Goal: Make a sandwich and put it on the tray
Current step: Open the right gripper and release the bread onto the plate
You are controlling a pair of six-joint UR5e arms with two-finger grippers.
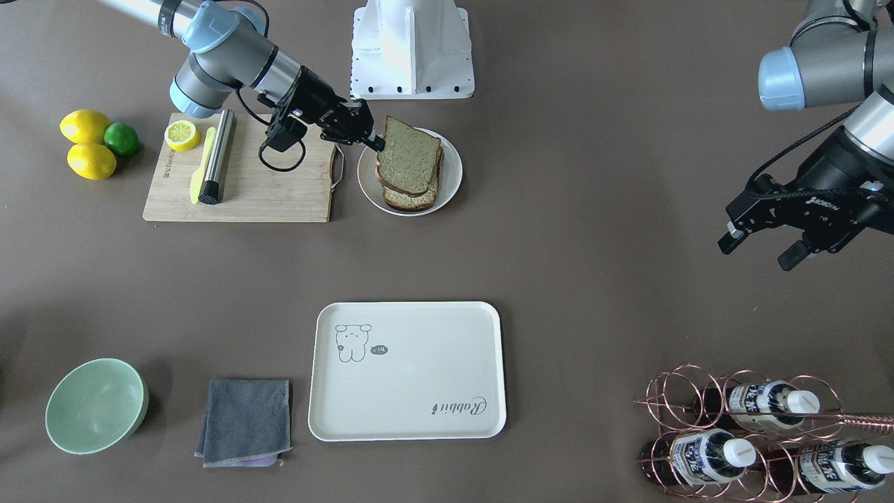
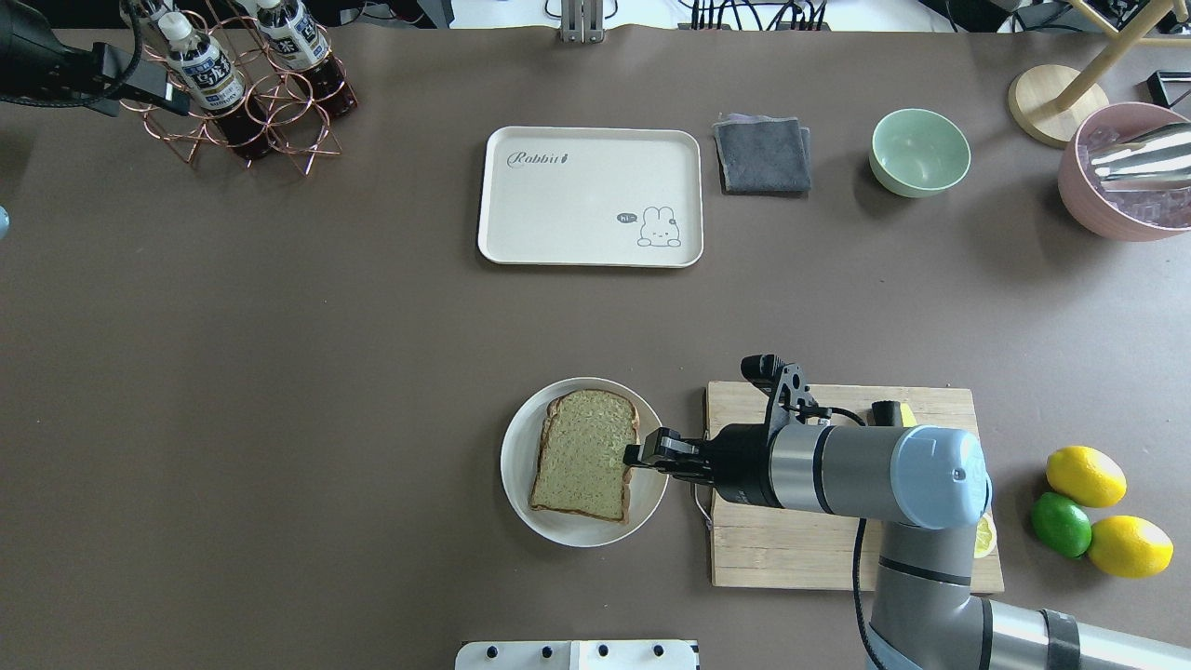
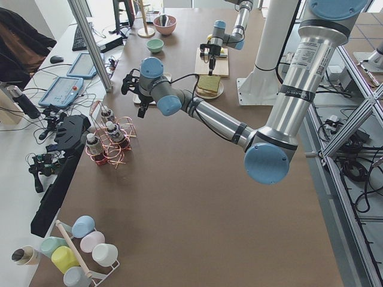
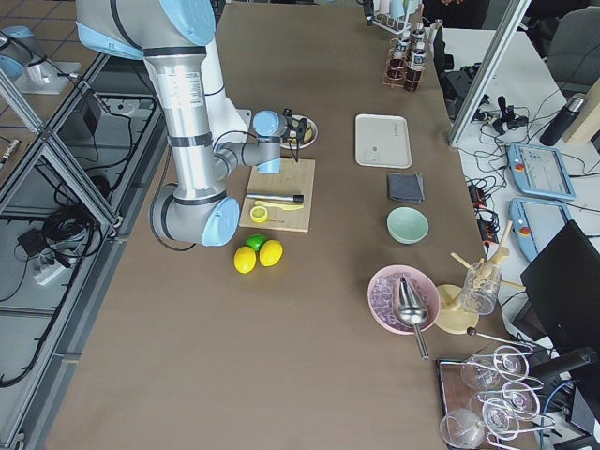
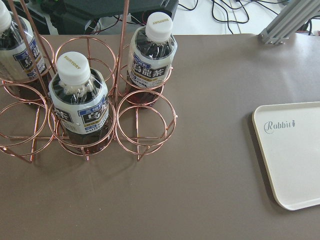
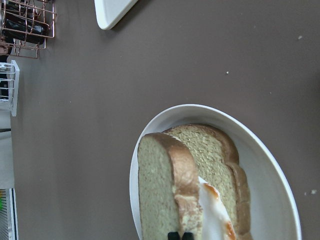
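Pinching the sandwich [image 1: 409, 162] by its edge on the plate [image 1: 454, 171], right pincer [image 1: 378, 144] tips mostly cropped wrist-side; left pincer [image 1: 756, 253] gapes empty.

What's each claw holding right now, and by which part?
Right claw pinches the top slice by its crust edge nearest the board; left claw is open, empty.

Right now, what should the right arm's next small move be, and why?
Probably a short move to settle the top slice, then let go: the right end effector appears pinched on the edge of the sandwich, which rests on the white plate, while the tray lies bare across the table.
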